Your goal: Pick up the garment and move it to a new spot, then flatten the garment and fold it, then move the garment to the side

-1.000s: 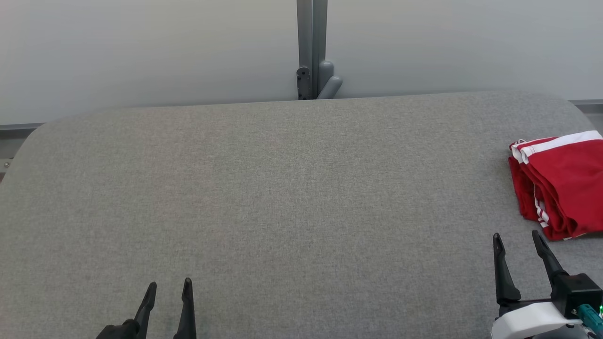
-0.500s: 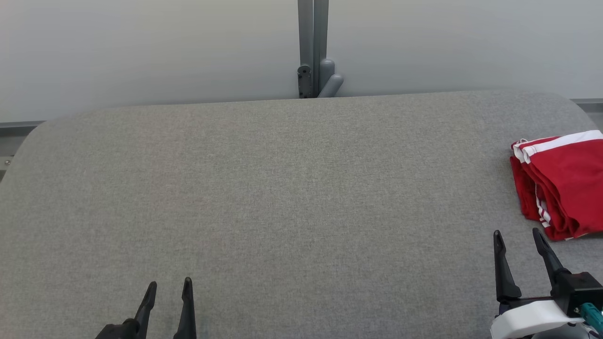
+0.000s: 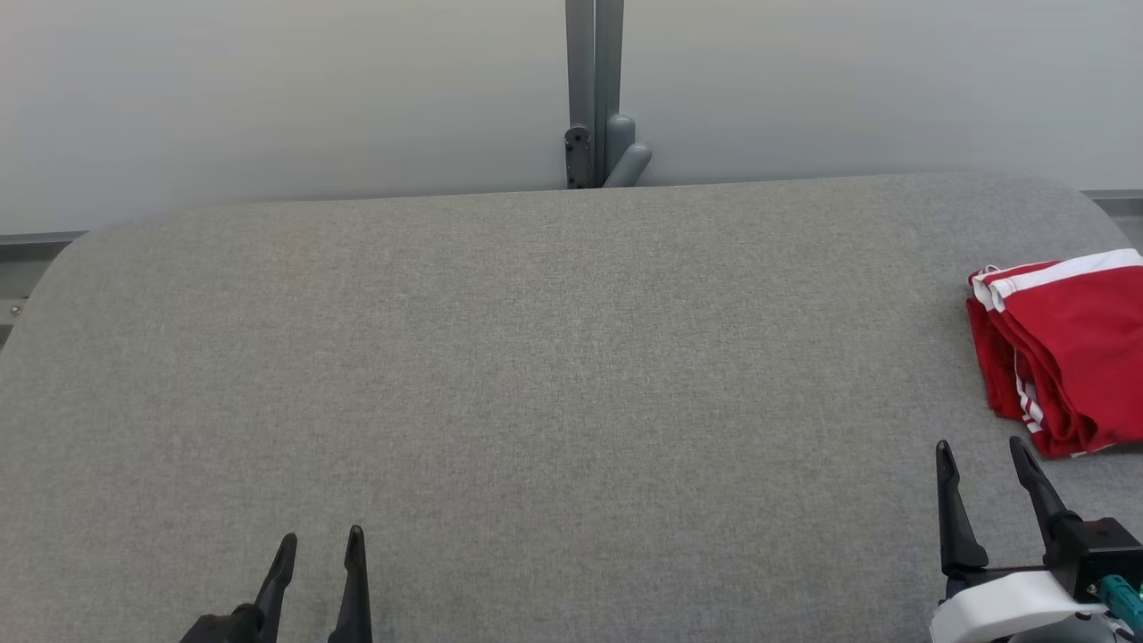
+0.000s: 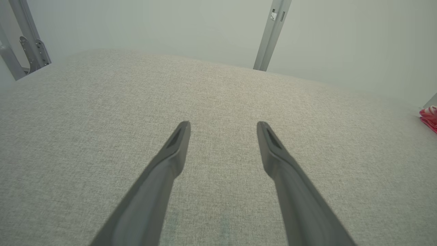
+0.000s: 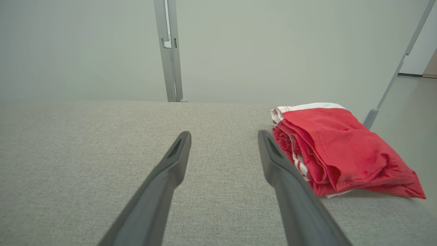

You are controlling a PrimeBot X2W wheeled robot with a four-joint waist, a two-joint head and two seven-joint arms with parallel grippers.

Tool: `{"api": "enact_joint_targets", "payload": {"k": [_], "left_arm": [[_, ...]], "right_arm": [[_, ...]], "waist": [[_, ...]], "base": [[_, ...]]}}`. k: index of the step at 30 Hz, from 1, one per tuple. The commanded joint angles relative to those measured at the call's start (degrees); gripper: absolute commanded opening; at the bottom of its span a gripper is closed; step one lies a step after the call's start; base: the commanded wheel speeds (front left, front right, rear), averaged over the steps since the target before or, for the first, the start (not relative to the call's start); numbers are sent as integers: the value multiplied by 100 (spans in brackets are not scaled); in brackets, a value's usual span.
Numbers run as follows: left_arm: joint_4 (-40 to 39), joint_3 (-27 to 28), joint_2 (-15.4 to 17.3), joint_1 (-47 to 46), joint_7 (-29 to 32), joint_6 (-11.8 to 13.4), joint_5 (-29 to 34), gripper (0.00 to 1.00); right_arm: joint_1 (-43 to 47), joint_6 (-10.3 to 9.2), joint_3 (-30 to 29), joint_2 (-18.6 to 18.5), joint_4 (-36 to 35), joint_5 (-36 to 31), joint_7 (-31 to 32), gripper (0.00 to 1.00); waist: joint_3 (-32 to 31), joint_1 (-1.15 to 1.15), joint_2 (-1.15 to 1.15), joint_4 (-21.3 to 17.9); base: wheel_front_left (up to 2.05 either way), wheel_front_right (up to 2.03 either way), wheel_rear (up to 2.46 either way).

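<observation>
The garment (image 3: 1067, 353) is a red piece with white stripes, folded into a compact pile at the right edge of the grey table (image 3: 536, 357). In the right wrist view the garment (image 5: 338, 150) lies just right of my right fingers. My right gripper (image 3: 980, 448) hovers at the lower right, open and empty, a short way in front of the garment. At the lower left my left gripper (image 3: 321, 538) is open with nothing between its fingers. From the left wrist view the left gripper (image 4: 223, 123) points over bare cloth, and a sliver of the garment (image 4: 429, 118) shows at the far right.
A grey metal post with a bracket (image 3: 594, 134) stands behind the table's far edge against a pale wall. The table corners are rounded. A slanted metal leg (image 5: 392, 78) rises beyond the garment in the right wrist view.
The garment and both grippers have stayed in place.
</observation>
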Motion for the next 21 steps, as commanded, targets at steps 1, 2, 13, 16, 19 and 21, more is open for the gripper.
{"api": "enact_joint_targets", "payload": {"k": [1,2,13,16,19,21], "left_arm": [[-10,25,13,-80,-13,-14,5,100],[-7,24,13,-82,-13,-15,10,100],[-1,23,13,-51,-13,-17,7,100],[-1,25,13,-49,-13,-18,1,100],[26,0,13,-36,-13,-33,-14,100],[24,-28,-2,4,2,-17,-3,0]], "right_arm": [[-46,-5,-4,-15,-4,13,-21,100],[-40,-5,-8,-15,-4,14,-21,100],[-4,-5,-28,-16,43,40,-21,100],[-11,-5,-10,-15,48,11,-21,100],[8,-5,85,-17,21,-95,-21,100],[3,1,102,8,55,-92,0,0]], "waist": [[-2,0,0,5],[-6,0,0,9],[-16,0,0,105],[-20,0,0,108],[-25,0,0,106],[-25,0,0,106]], "base": [[0,0,0],[0,0,0],[0,0,0],[0,0,0],[0,0,0],[0,0,0]]}}
